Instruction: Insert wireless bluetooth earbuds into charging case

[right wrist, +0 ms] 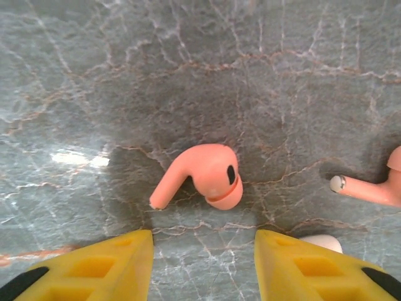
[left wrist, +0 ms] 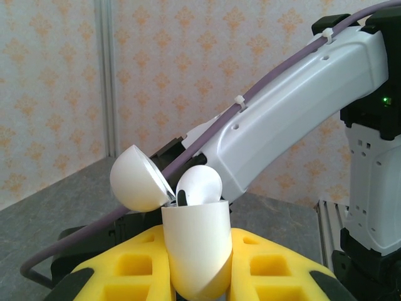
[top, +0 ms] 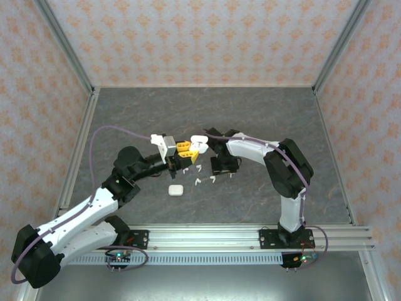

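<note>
left gripper (left wrist: pixel 199 276) is clamped on the charging case (left wrist: pixel 197 241), which sits between its yellow fingers (left wrist: pixel 125 266). the case is upright and off the counter (top: pixel 263 113). its lid (left wrist: pixel 135 179) is flipped open to the left. one white earbud (left wrist: pixel 200 184) sits in the case with its rounded head poking above the rim. can't tell if another slot is filled. the right arm (left wrist: pixel 294 119) crosses close behind the case.

top view: left gripper (top: pixel 186 149) and the open charging case (top: pixel 199 140) are at mid counter, right beside the wrist end of the right arm (top: pixel 250 147).

right gripper (right wrist: pixel 203 244) points down at the counter, fingers spread wide and holding nothing. a coral earbud (right wrist: pixel 203 175) lies flat on the counter just ahead of the gap between the fingers, touching neither, with its stem pointing lower left. a second coral earbud (right wrist: pixel 369 188) lies off to the right, apart from the first and partly cut by the frame edge. a small white rounded bit (right wrist: pixel 319 241) shows beside one finger; can't tell what it is.

loose white earbuds (top: pixel 198 182) lie scattered on the counter on the near side of the grippers, none touching. a closed white case (top: pixel 175 189) lies just left of them, toward the arm bases.
</note>
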Controlling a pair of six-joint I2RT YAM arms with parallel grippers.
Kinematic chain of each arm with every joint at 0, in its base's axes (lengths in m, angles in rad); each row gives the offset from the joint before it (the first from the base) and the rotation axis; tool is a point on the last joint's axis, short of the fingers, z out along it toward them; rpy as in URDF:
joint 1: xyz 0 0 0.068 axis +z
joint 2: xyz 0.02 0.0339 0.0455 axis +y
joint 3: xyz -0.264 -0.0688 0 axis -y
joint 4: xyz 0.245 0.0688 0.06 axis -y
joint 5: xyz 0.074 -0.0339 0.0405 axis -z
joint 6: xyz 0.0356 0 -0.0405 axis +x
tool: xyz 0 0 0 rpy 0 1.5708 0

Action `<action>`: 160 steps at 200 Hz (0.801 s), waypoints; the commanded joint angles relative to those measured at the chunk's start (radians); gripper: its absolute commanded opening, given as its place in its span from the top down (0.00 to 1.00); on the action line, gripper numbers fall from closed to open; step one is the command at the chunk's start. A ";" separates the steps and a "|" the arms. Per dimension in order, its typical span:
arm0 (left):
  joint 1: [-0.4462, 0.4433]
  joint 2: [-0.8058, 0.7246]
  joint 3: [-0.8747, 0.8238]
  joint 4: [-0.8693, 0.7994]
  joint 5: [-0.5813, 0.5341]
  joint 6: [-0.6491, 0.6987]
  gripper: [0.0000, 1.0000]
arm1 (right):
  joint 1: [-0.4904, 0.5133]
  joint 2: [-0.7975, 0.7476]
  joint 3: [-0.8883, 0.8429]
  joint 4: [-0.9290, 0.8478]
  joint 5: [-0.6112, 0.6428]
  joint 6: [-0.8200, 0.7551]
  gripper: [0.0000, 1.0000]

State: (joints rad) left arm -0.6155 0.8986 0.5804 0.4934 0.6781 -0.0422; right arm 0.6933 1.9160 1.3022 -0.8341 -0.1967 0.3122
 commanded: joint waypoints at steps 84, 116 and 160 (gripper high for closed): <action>-0.002 -0.013 -0.005 0.021 -0.012 0.025 1.00 | -0.063 -0.266 -0.114 0.082 0.040 0.005 0.47; -0.002 -0.003 -0.004 0.034 -0.008 0.018 1.00 | -0.117 -0.354 -0.245 0.208 -0.067 0.007 0.50; -0.001 0.013 0.004 0.039 -0.003 0.010 1.00 | -0.132 -0.356 -0.349 0.319 -0.110 0.013 0.57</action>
State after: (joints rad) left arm -0.6155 0.9070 0.5804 0.4896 0.6724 -0.0322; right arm 0.5621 1.5677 0.9890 -0.6090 -0.2718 0.3134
